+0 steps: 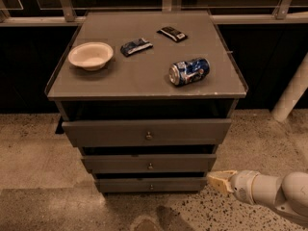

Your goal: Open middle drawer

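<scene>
The grey cabinet has three drawers. The middle drawer (149,163) has a flat grey front with a small round metal knob (150,166) and stands slightly out from the cabinet, a dark gap above it. The wider top drawer (147,131) sits above it and the lowest drawer (150,184) below. My gripper (219,179) is at the lower right, its pale tip pointing left just off the cabinet's right edge, level with the lowest drawer, well right of the middle knob.
On the cabinet top (144,76) lie a white bowl (91,55), a blue snack packet (136,46), a dark packet (172,33) and a blue soda can (189,71) on its side. A white post (293,90) stands at right. Speckled floor surrounds the cabinet.
</scene>
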